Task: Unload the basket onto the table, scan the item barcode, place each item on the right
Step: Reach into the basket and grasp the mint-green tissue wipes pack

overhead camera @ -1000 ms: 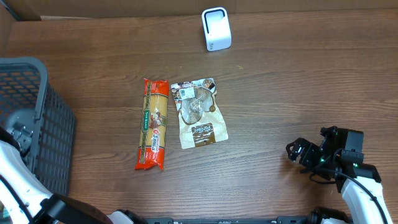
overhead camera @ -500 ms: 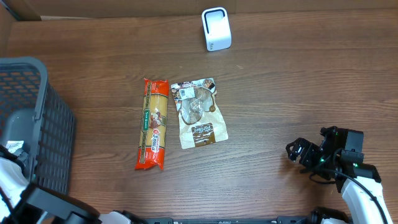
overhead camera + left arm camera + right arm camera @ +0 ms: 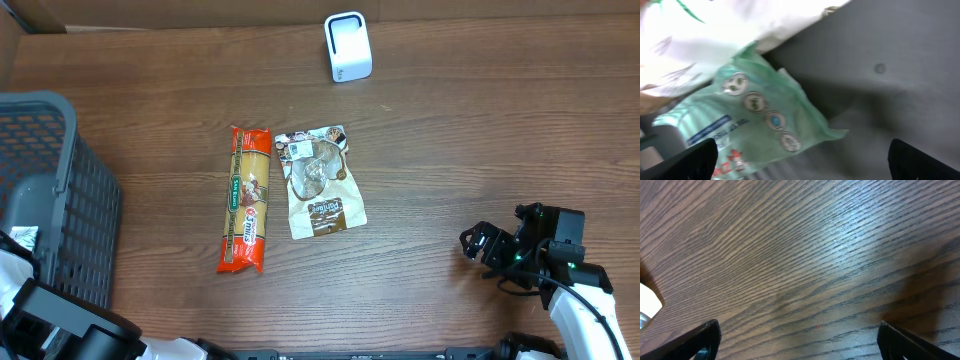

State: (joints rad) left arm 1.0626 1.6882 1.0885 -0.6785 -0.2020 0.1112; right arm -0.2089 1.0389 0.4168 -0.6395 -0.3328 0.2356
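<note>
Left end effector [image 3: 801, 159], fingers wide apart and empty, hangs over a pale green plastic pouch [image 3: 765, 117] in the grey mesh basket [image 3: 90, 215] at the left. Right end effector [image 3: 802, 340], fingers also apart and empty, hovers over the wooden desk [image 3: 450, 150], near right. A white box scanner [image 3: 347, 46] stands at the far edge.

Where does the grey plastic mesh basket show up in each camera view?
Overhead: the grey plastic mesh basket stands at the left edge.
Left wrist: likely its smooth grey inside, filling the right side behind a green-and-white packet.
Right wrist: not in it.
Shared landmark: the brown wood-grain table, seen overhead and filling the right wrist view.
</note>
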